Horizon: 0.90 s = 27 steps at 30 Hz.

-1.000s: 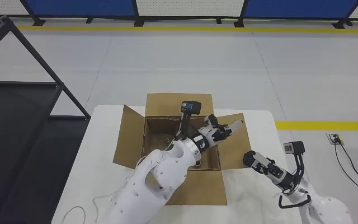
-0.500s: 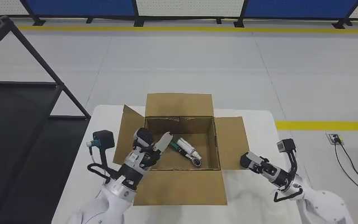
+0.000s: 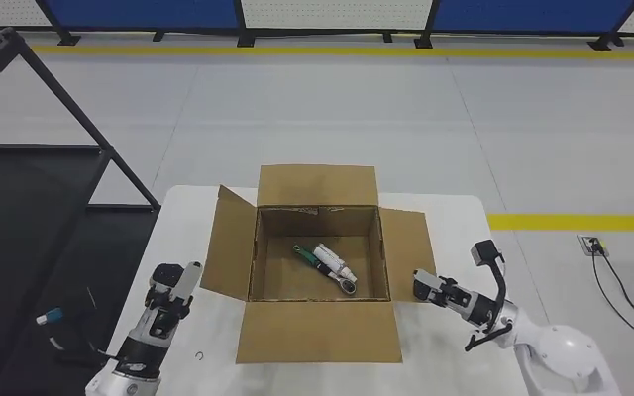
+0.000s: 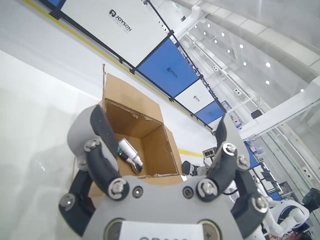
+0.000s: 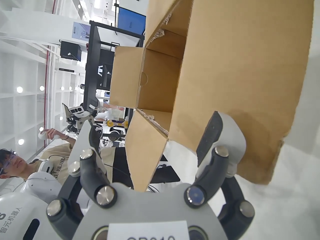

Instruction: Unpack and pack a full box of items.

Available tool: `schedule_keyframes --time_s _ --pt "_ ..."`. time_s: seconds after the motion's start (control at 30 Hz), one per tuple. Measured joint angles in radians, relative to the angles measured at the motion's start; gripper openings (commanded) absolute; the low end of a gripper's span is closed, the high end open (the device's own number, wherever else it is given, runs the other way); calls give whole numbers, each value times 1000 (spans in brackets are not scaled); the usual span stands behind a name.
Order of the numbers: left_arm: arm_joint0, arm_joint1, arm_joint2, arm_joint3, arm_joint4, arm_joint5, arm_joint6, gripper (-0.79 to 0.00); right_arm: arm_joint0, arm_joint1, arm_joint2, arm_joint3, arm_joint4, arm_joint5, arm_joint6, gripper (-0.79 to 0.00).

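Observation:
The open cardboard box (image 3: pixel 265 247) stands mid-table with all flaps folded out. Inside lie a white bottle and a green-handled ratchet (image 3: pixel 327 264), also seen through the left wrist camera on the floor of the box (image 4: pixel 152 136). My left gripper (image 3: pixel 184 271) hangs over the table just left of the left flap, open and empty (image 4: pixel 160 128). My right gripper (image 3: pixel 420 281) sits at the outer edge of the right flap (image 3: pixel 406 252), open (image 5: pixel 152 133), one finger (image 5: pixel 220 131) close above that flap (image 5: pixel 245 76).
A small dark ring (image 3: pixel 199 355) lies on the white table (image 3: pixel 446 356) near the front left. A black metal rack (image 3: pixel 59 198) stands off the table's left side. Bare tabletop lies on both sides of the box.
My left arm has pulled back from over the box to the table left of it, with nothing in its fingers. The right gripper has crept left toward the right flap.

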<state>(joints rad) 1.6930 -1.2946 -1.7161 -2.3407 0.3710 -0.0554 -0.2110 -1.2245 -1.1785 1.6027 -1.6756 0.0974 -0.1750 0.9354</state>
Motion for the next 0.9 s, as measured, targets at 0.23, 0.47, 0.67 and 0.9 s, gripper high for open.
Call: schedule_keyframes --time_s 0.23,0.47,0.67,0.9 --pt "-2 0 1 0 1 2 3 0 -2 0 -1 -5 6 1 -6 0" --pt "-2 0 1 0 1 2 3 0 -1 0 -4 -9 5 -1 -4 0" --pt "-5 -1 -31 22 -50 19 15 0 44 3 -70 -95 -78 -52 4 0" --pt "-23 3 -157 70 -159 45 1 0 175 10 -179 -140 -243 -16 94 0"
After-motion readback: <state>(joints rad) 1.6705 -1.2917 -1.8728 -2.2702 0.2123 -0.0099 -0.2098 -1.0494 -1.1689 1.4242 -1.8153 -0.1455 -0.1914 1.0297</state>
